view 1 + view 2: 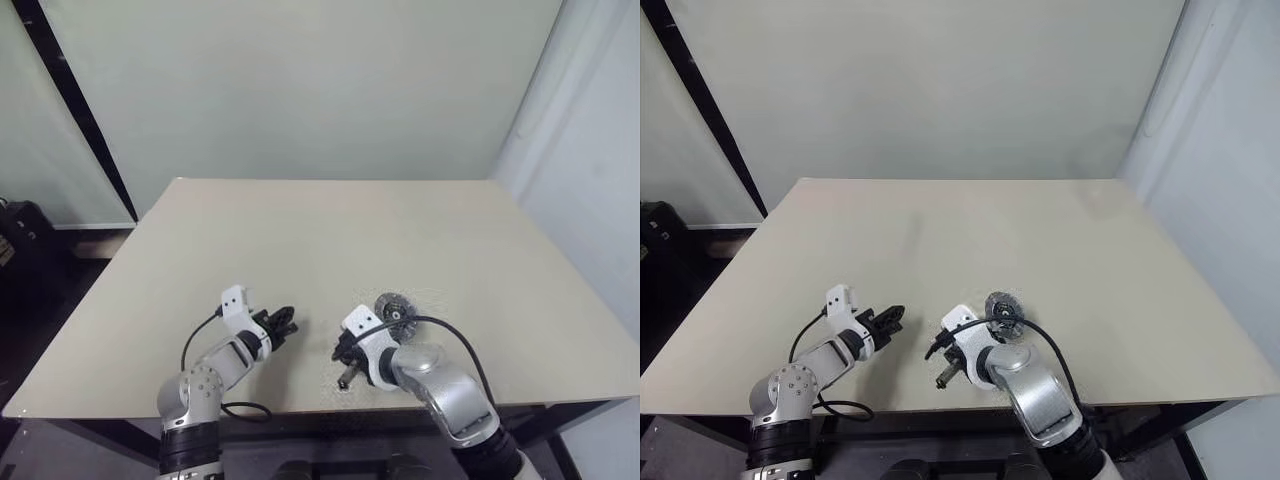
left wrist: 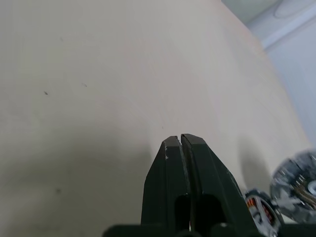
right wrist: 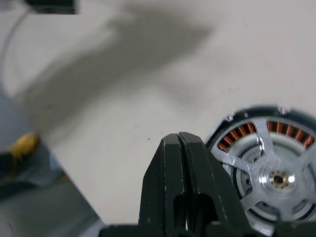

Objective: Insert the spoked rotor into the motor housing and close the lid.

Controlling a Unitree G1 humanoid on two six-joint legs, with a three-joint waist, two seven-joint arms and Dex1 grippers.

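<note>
Beige laminate covers the table point(image 1: 400, 240), which carries very little. Near its front edge the motor housing point(image 3: 266, 173) is seen in the right wrist view, with copper-brown windings showing in a ring inside a dark rim. Shiny silver spokes and a raised hub with a brassy centre are seen across the top of the housing: the spoked rotor point(image 3: 274, 177) appears to be seated in it, the windings still visible between the spokes. In the head views a round silvery disc point(image 1: 395, 307) lies on the table just beyond the right wrist; whether this is the same assembly or a separate part cannot be told at that scale. In the left wrist view two round metal parts are seen side by side, a smaller one with orange windings point(image 2: 261, 212) and a larger silvery one point(image 2: 298, 180) next to it.

The right gripper point(image 3: 178, 140) is held just beside the housing, its black fingers pressed together with nothing between them; the fingertips stand next to the dark rim, and contact cannot be confirmed. The left gripper point(image 2: 178, 143) is held above bare table, well to the left of the housing, its jaws likewise closed flat against each other and empty.
</note>
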